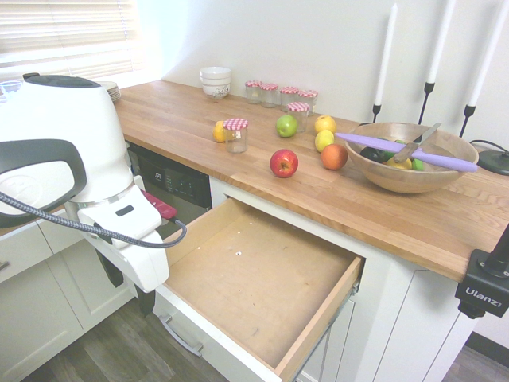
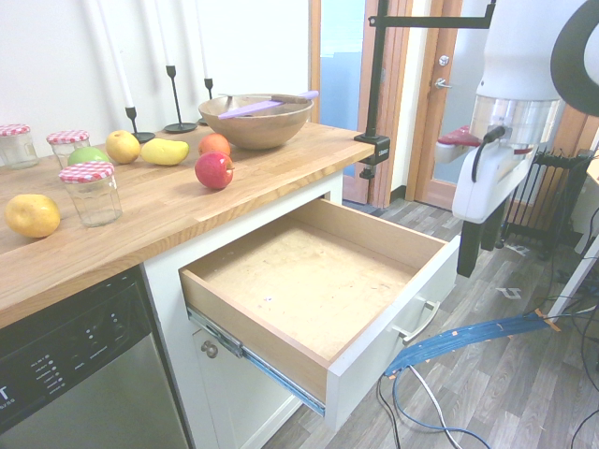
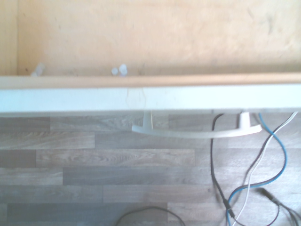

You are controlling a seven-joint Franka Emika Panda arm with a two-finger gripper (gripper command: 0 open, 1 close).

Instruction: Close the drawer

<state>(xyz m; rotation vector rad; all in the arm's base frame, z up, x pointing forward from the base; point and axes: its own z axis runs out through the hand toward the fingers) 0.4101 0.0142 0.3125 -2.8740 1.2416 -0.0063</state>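
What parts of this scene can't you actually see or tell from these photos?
- Gripper: in the first exterior view the arm's white body hides part of it, but its dark fingers show apart below.
- Drawer: its white front and handle are partly cut off by the bottom edge in the first exterior view.
- Bowl: its rim hides most of the contents.
- White specks in the drawer: too small and blurred in the wrist view to identify.
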